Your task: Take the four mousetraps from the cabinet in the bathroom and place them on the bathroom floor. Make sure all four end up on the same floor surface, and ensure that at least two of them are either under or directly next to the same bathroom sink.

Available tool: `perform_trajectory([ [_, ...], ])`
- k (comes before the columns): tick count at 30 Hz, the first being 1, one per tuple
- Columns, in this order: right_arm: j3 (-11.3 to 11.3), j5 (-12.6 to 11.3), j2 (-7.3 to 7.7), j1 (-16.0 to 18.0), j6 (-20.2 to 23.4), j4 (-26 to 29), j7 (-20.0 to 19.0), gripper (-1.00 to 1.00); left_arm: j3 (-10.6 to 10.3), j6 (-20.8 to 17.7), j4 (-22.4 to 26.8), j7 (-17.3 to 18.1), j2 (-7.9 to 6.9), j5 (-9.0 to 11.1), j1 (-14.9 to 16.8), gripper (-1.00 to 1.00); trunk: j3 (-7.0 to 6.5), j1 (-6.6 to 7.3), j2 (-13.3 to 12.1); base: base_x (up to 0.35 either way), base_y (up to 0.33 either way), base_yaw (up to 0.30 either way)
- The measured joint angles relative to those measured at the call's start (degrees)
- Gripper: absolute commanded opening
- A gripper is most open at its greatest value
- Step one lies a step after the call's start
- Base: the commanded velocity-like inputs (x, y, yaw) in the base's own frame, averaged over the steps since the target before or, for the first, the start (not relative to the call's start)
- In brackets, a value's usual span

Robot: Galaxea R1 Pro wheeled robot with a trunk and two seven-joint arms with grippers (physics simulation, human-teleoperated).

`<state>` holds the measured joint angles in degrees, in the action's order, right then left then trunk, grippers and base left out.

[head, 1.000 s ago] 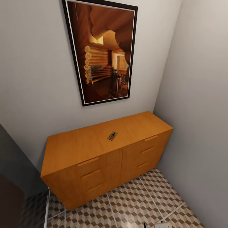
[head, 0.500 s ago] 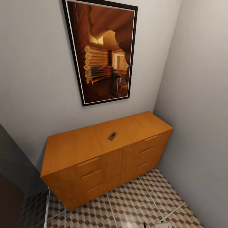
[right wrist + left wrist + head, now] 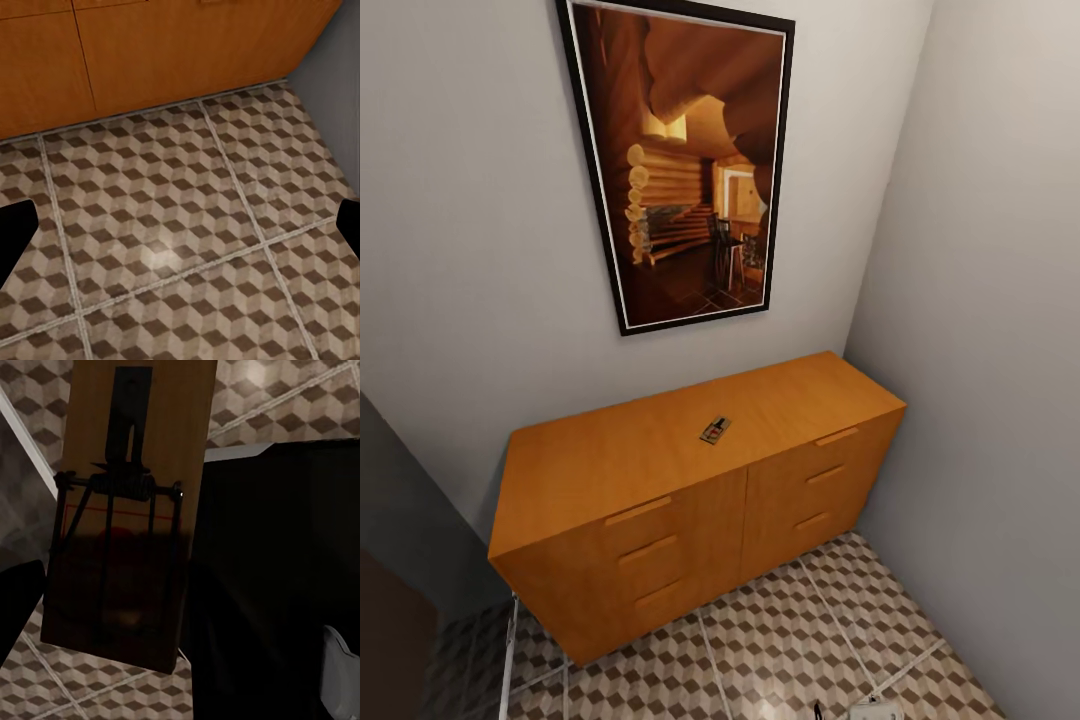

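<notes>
Left tool (image 3: 112, 607) pinched flat wooden wire-sprung mousetrap (image 3: 127, 502), carrying floorward; right tool (image 3: 180, 225) spread; another trap (image 3: 715, 429) lay on orange-brown cabinet (image 3: 660, 470).

This is a room corner in a home, rendered in simulation. An orange-brown wooden cabinet (image 3: 690, 490) with two columns of three drawers stands against a plain grey wall. Above the cabinet hangs a large black-framed picture (image 3: 685, 165) of a log-cabin interior. In front of the cabinet runs a floor (image 3: 780, 650) of square tiles printed with a brown, beige and white cube pattern and pale grout, a domestic bathroom-style finish.
</notes>
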<state>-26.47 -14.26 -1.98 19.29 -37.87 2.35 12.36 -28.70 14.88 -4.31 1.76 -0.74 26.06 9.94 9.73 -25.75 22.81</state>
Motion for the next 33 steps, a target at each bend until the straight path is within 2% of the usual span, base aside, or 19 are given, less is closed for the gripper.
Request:
perform_trajectory([
  [3,0.07,0.08,0.28,0.00,-0.03,0.80,1.16,1.00,0.00,0.00,0.02,0.00,0.04,0.00,0.00,-1.00,0.00,0.00,0.00,0.000,0.000,0.000],
  [8,-0.09,0.58,0.54,0.00,2.12,10.87,9.94,1.00,0.00,0.00,-0.02,0.00,0.06,0.00,0.00,-1.00,-0.01,0.00,0.00,0.000,0.000,0.000],
  [10,-0.11,0.94,0.62,-0.01,6.93,16.61,13.30,1.00,0.00,0.00,-0.04,0.00,0.03,0.00,0.00,-1.00,-0.01,0.00,0.00,0.000,0.000,0.000],
  [13,-0.13,1.78,1.33,-0.02,15.12,24.66,14.97,1.00,0.00,0.00,-0.05,0.01,0.02,0.00,0.00,-1.00,-0.01,0.00,0.00,0.000,0.000,0.000],
  [16,-0.14,2.41,2.55,-0.04,20.82,31.39,15.43,1.00,-0.02,-0.01,-0.05,0.01,0.04,0.00,0.00,-1.00,0.00,0.00,0.00,0.000,0.000,0.000],
  [17,-0.18,2.82,3.53,-0.02,24.98,36.91,15.60,1.00,-0.01,-0.01,0.00,0.03,0.07,-0.02,0.00,-1.00,-0.01,0.00,0.00,0.000,0.000,0.000],
  [23,-0.17,3.07,5.36,-0.02,34.93,50.23,15.77,1.00,0.00,-0.01,0.04,0.07,0.02,-0.01,0.00,-1.00,0.00,0.00,0.00,0.000,0.000,0.000],
  [24,-0.17,3.01,6.18,-0.01,37.95,54.37,15.73,1.00,0.00,-0.01,0.04,0.08,0.01,-0.01,0.00,-1.00,-0.01,0.00,0.00,0.000,0.000,0.000],
  [25,-0.15,2.84,7.32,-0.01,43.23,61.26,15.73,1.00,0.01,-0.01,0.04,0.08,0.01,-0.02,0.00,-1.00,-0.02,0.00,-0.01,0.000,0.000,0.000],
  [28,0.06,2.86,8.25,-0.02,50.62,70.90,15.83,1.00,0.00,-0.01,0.04,0.08,0.00,-0.01,0.00,-1.00,-0.01,0.01,0.00,0.000,0.000,0.000],
  [33,0.88,3.07,8.62,-0.05,59.11,80.36,15.92,1.00,0.00,0.06,0.04,0.08,0.00,-0.01,0.00,-1.00,-0.01,0.01,0.00,0.000,0.000,0.000],
])
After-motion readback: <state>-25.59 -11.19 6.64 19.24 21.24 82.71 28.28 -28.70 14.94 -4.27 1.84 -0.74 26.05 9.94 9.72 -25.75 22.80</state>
